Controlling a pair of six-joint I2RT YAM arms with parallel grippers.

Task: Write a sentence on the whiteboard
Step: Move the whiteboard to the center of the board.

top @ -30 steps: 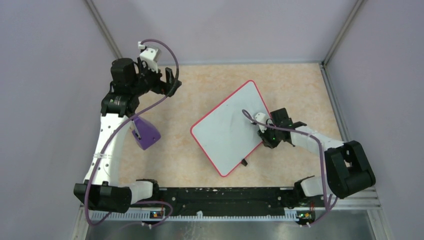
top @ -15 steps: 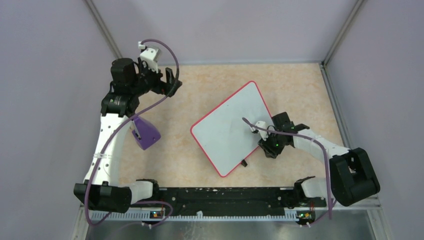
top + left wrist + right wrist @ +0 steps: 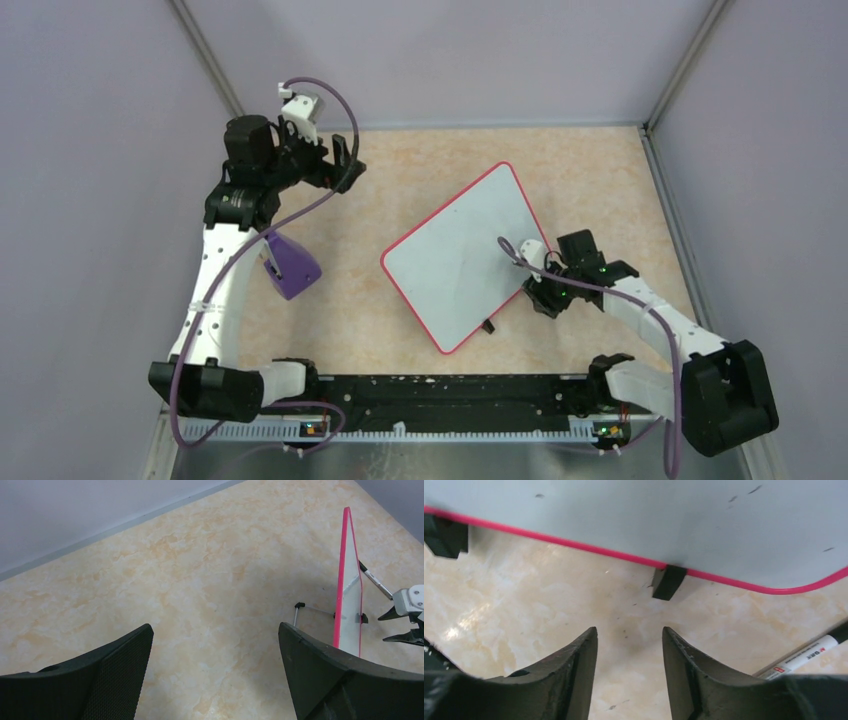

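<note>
Red print on the white label of the marker point(image 3: 806, 656), lower right in the right wrist view, is too small to read. In the top view the whiteboard point(image 3: 455, 258) stands at centre on a beige marbled tabletop point(image 3: 400, 180), with lilac walls point(image 3: 90, 150) around it. A few dark specks dot its face. Just before its black foot point(image 3: 668, 581), the right gripper point(image 3: 629, 635) holds its fingers apart on nothing. At upper left of the top view, the left gripper point(image 3: 215, 630) gapes wide, and a purple block point(image 3: 290, 265) lies at left.
</note>
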